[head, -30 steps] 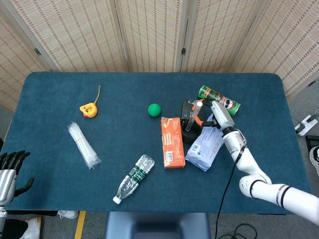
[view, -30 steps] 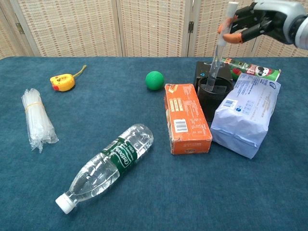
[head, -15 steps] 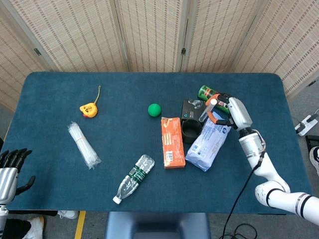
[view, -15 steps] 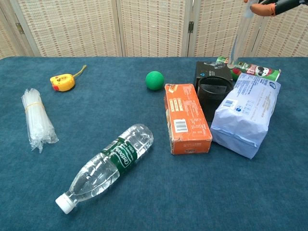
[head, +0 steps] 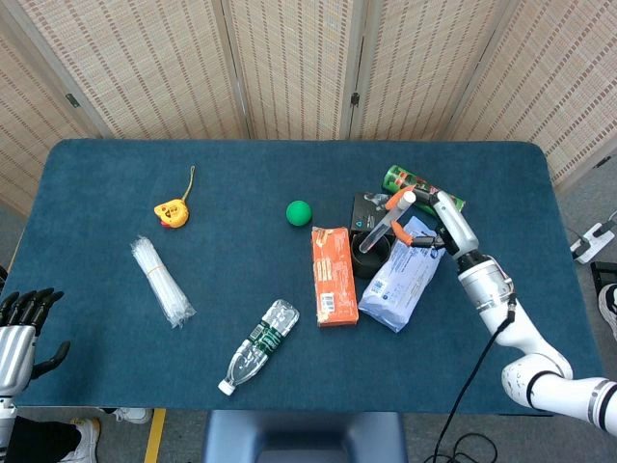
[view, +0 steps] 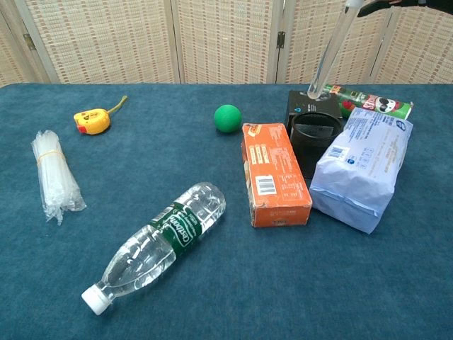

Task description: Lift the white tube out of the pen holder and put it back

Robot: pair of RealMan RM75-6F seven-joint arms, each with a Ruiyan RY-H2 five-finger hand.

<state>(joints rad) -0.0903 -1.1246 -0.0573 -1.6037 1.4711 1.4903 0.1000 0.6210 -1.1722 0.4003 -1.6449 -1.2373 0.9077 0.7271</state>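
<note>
Our right hand (head: 424, 220) pinches the white tube (view: 330, 51) by its top, clear of the pen holder (view: 315, 138). The tube hangs tilted, its lower tip just above the holder's mouth; we judge straightening precedes lowering.

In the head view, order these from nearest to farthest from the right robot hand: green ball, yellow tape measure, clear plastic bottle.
From the right robot hand:
1. Green ball, to its left, mid-table.
2. Clear plastic bottle, lying near the front edge.
3. Yellow tape measure, far left.
</note>
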